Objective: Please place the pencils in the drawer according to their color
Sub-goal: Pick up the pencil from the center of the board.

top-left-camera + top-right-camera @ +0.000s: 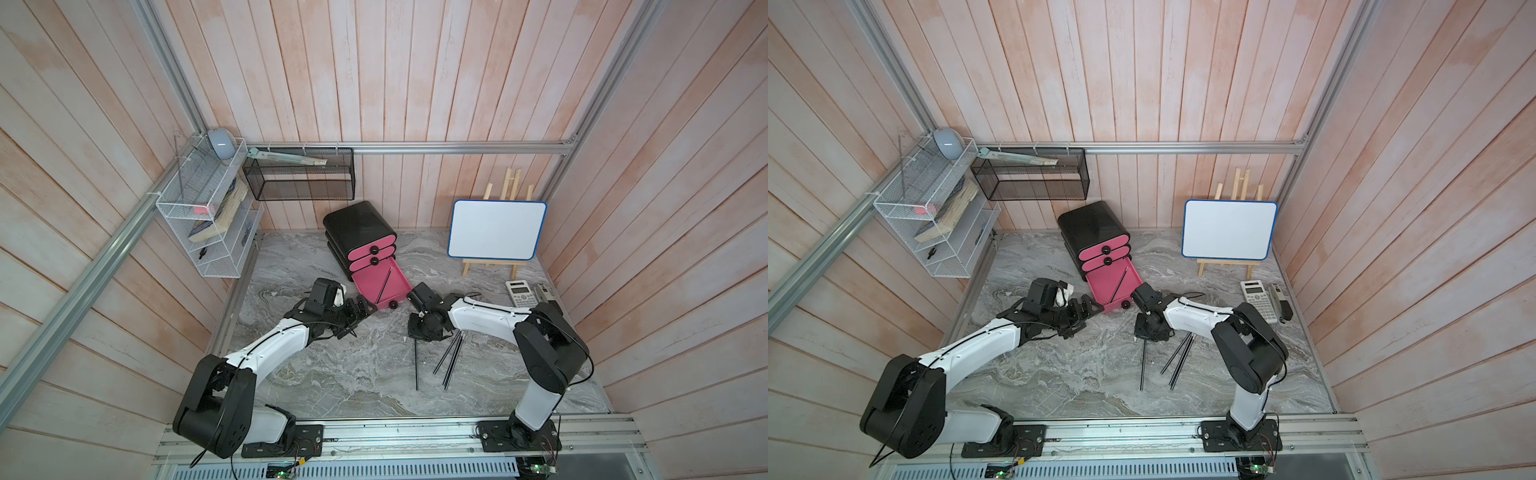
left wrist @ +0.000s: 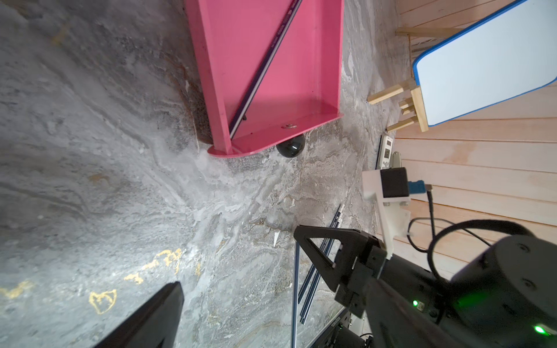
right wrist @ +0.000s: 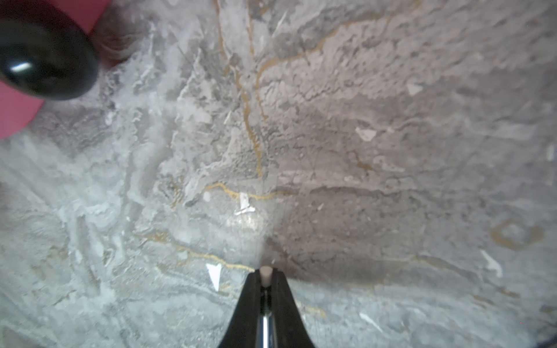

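1. Now the drawer cabinet (image 1: 359, 226) is sitting near the worktop's (image 1: 332, 374) back edge, with its bottom drawer (image 1: 370, 282) pulled out and holding one black pencil (image 1: 384, 286).
2. Left gripper (image 1: 360, 311) is sitting, jaws apart, by that drawer's front corner.
3. Right gripper (image 1: 417, 336) is clamping another black pencil (image 1: 416, 365) mid-worktop.
4. Three black pencils (image 1: 451, 359) are lying just beside it.

this is a robotics lab test cell dressed up as an office desk. pale plank walls (image 1: 457, 83) hang on a bare aluminium frame (image 1: 415, 147), a left arm (image 1: 270, 345) and a right arm (image 1: 486, 318) are bolted to a metal rail (image 1: 395, 432) at the front of a marble-print tabletop (image 1: 353, 374), and an exposed circuit board (image 1: 282, 471) glows green below. the office props are a whiteboard (image 1: 496, 230) on a wooden easel (image 1: 490, 263), a calculator (image 1: 519, 293), a white wire shelf (image 1: 183, 195), a black mesh basket (image 1: 299, 178) and a small drawer cabinet (image 1: 357, 226).
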Controlling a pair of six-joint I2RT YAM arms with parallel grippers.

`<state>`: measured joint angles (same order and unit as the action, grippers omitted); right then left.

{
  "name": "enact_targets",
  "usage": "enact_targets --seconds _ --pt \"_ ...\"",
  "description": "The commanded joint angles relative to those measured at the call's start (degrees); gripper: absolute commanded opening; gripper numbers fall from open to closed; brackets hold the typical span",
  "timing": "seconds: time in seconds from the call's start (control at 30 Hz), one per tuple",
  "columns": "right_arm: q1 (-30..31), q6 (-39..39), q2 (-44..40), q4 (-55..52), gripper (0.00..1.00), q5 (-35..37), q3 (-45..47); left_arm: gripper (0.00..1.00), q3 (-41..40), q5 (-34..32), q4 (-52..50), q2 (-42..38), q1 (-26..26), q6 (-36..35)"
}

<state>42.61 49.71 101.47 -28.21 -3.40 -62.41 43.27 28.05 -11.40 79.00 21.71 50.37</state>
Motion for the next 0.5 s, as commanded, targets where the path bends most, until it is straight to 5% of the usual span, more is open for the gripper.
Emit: enact_targets --seconds 0.0,0.47 --pt "0.11 1.05 -2.13 -1.63 0.0 -1.94 -4.14 1.0 1.27 -0.26 -1.37 -0.69 -0.77 -1.75" --pt "-4.82 3.51 4.7 3.95 0.0 -2.41 -18.59 1.0 4.71 -0.16 -3.06 0.71 -1.68 -2.91"
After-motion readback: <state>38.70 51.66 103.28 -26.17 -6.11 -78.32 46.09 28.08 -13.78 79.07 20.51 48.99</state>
